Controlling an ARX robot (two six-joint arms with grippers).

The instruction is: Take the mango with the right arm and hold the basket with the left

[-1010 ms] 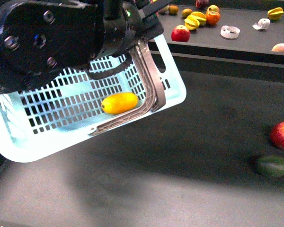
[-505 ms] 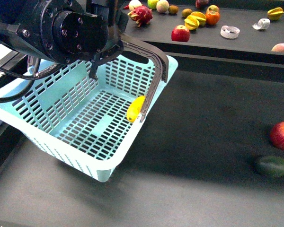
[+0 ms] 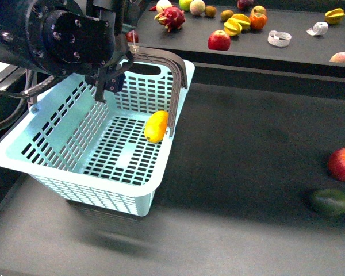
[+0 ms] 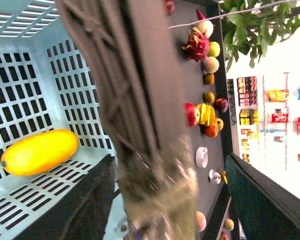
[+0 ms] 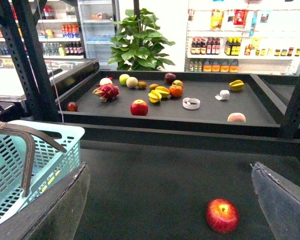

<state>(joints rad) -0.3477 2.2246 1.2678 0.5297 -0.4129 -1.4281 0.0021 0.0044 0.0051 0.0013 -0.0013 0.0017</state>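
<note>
The basket is sitting tilted toward the left edge of the dark tabletop, with the mango lying inside it against the wall on the side of the raised grey-brown handles. The left arm is hanging over the basket's far rim, and its gripper is reaching down by the handles. The left wrist view is showing what the front view hides: the taped handles are running between the dark fingers, and the gripper is opening, with the mango on the slotted floor beyond. The right wrist view is showing the right gripper with its fingers spread wide and holding nothing, well apart from the basket, above a red apple. Only the front view is showing the dark green fruit beside that apple near the table's right edge.
</note>
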